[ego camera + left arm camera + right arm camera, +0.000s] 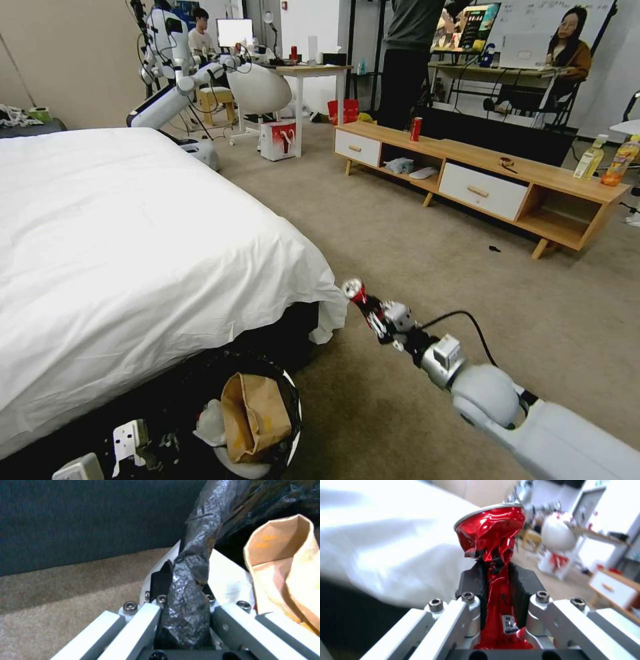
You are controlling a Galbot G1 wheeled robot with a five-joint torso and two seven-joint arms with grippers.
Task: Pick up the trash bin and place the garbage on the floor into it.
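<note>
Two black pads (471, 585) pinch crushed red can (493, 542), right gripper (496, 580)

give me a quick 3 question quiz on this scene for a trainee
1. True or false: the right gripper is shut on a crushed red can.
2. What does the left gripper clamp? A) the paper bag B) the bin's rim with its black liner C) the bed sheet
3. Fill in: the tan paper bag sits inside the ____.

Key
1. True. The can is pinched between the pads, held in the air beside the bed.
2. B. The liner and the white rim of the trash bin run between its fingers.
3. Trash bin.
</note>
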